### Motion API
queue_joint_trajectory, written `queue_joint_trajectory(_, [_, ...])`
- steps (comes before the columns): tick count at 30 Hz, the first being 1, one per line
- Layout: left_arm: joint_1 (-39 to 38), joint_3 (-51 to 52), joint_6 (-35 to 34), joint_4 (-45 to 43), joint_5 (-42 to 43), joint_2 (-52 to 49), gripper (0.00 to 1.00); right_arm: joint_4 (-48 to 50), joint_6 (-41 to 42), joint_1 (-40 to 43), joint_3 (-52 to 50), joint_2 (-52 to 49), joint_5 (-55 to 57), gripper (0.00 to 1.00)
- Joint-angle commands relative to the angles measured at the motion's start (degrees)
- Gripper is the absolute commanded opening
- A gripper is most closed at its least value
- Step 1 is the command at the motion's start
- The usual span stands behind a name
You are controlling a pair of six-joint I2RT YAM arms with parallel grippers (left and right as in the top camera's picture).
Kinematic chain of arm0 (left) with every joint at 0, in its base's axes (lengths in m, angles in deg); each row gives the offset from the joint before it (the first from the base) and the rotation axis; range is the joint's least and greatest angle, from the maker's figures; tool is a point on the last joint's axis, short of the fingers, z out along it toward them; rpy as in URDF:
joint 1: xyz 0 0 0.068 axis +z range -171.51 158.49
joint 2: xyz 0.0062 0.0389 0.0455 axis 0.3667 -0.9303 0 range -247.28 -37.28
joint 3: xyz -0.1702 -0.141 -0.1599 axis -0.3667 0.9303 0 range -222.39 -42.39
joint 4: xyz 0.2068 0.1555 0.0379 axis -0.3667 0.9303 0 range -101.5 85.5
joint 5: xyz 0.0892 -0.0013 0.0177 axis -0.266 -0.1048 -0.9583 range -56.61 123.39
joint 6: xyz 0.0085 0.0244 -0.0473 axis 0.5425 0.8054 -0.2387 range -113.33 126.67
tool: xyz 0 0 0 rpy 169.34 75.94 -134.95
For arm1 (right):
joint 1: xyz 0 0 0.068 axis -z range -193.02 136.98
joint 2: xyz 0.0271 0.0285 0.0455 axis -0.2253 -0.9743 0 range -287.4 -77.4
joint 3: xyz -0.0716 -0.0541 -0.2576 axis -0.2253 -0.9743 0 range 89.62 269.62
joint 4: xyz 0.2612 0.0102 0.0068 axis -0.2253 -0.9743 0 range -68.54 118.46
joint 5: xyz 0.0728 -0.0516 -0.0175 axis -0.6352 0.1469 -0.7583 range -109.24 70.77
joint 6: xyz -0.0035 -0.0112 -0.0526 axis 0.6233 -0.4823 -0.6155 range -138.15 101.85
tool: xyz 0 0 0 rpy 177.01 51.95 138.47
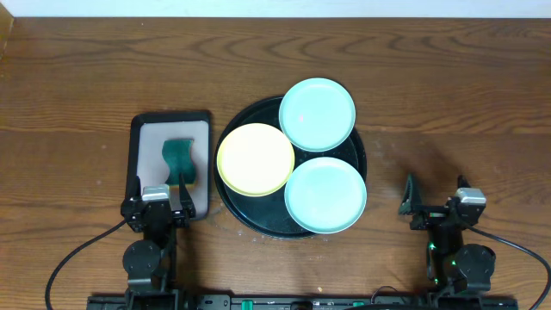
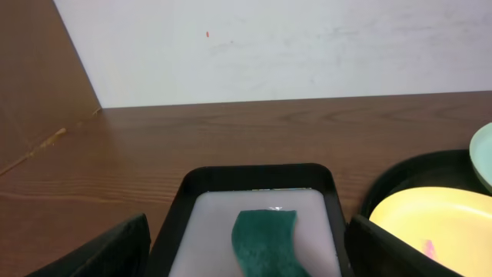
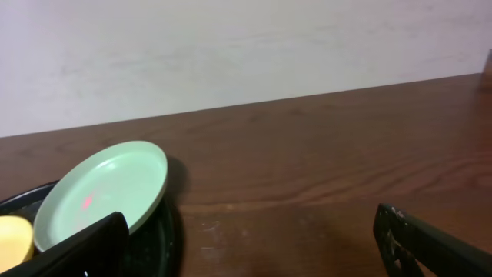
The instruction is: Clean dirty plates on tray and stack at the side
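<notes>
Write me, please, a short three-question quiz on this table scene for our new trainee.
1. How many plates rest on the round tray?
2. True or false: the sponge lies on the round tray.
3. The left gripper and the right gripper are: A) both open and holding nothing; B) both shut; C) each holding a plate.

Key: 1) Three, one yellow and two green. 2) False, it lies on the small rectangular tray. 3) A.

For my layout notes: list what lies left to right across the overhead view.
Sponge → yellow plate → far mint plate and near mint plate, level with each other → right pincer.
</notes>
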Motion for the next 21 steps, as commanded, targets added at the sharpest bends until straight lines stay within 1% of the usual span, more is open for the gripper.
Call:
queue_joint_trajectory(1, [0.24, 0.66, 0.74, 2.69, 1.97, -0.02, 0.81, 0.96, 0.44, 0.28, -0.22, 0.37, 1.25, 0.99])
queue_joint_trajectory(3, [0.24, 0.66, 0.63, 2.69, 3.8, -0.02, 0.81, 1.29, 1.42, 0.28, -0.22, 0.37, 1.09, 0.99])
queue_joint_trajectory(6, [0.24, -0.28, -2.14, 3.48, 3.78, -0.74, 0.81, 1.53, 1.4, 0.28, -0.2, 0.26, 0.31, 0.99])
queue_joint_trajectory(10, [0.24, -4.22, -4.66, 4.85, 3.8, -4.94, 0.81, 1.73, 1.38, 0.28, 1.18, -0.61, -2.64, 0.99])
queue_joint_trajectory(15, [0.24, -14.29, -5.09, 9.05, 5.27, -15.08, 0.81, 1.01, 1.36, 0.28, 6.67, -5.81, -2.99, 0.99])
queue_joint_trajectory(18, [0.24, -22.03, -5.11, 12.41, 6.16, -22.75, 0.82, 0.22, 1.31, 0.28, 12.09, -12.02, -3.5, 0.99])
queue_joint_trajectory(21, [0.24, -30.49, -5.11, 18.03, 6.16, -30.25, 0.81, -0.92, 0.83, 0.28, 18.03, -19.17, -4.66, 0.99])
